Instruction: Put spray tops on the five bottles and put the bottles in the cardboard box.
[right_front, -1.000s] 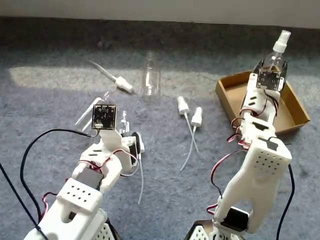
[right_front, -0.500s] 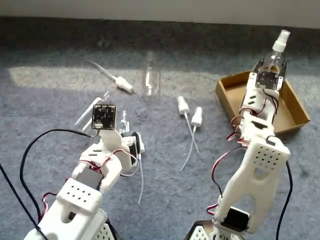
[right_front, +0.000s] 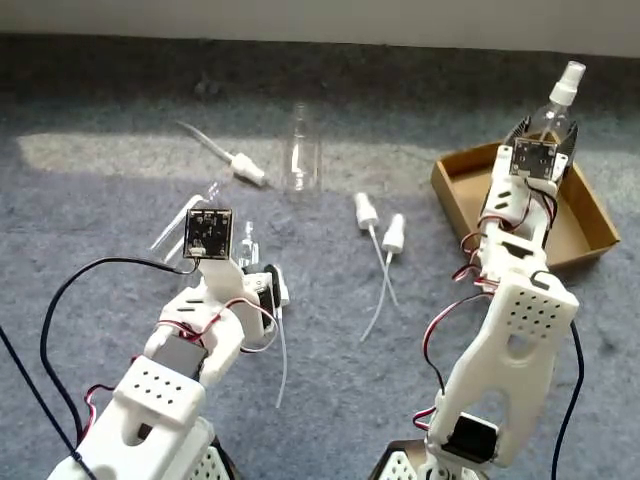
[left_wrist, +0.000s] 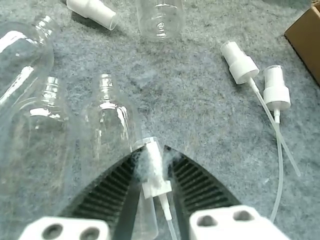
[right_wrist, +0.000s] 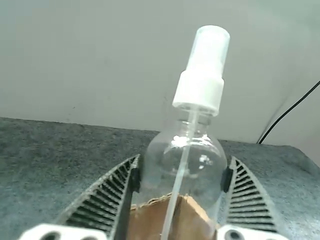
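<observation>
Upper right, the right tool (right_wrist: 180, 187) releases a capped bottle (right_front: 551, 112) at the cardboard box (right_front: 592, 215). The left tool (left_wrist: 153, 156) pinches a spray top (left_wrist: 155, 186).

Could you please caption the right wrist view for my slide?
Right gripper releases a spray-topped bottle at the box rim.

Clear bottles (right_front: 301, 150), white spray tops (right_front: 366, 210), brown cardboard box (right_front: 590, 222), mottled grey carpet (right_front: 100, 200)
</observation>
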